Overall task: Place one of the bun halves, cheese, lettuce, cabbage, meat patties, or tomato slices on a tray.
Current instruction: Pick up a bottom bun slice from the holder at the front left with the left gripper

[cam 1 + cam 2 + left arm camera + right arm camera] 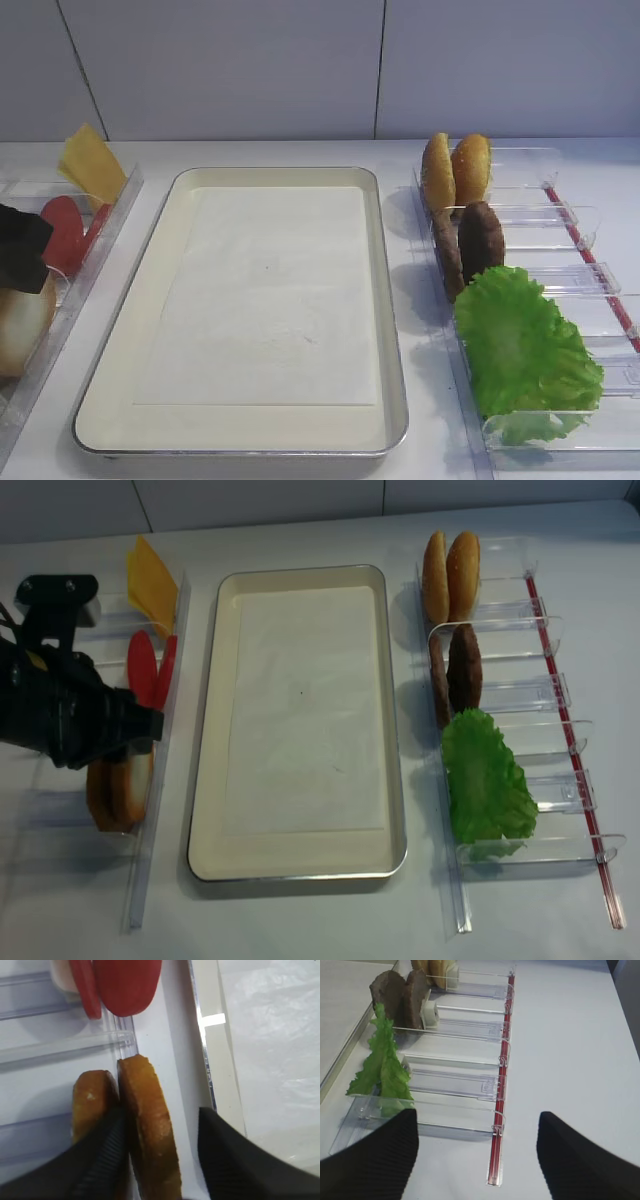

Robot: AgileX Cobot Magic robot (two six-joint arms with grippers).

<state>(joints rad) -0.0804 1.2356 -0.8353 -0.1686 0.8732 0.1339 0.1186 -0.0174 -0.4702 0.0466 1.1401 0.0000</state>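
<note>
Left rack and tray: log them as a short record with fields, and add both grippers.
tray: bare liner, nothing on it
left rack: cheese at the far end, tomato slices in the middle, bun halves nearest
left gripper: down at the rack, one finger on each side of the bun half nearer the tray, jaws not seen pressing it
right gripper: open, holding nothing, over the table beside the right rack
</note>
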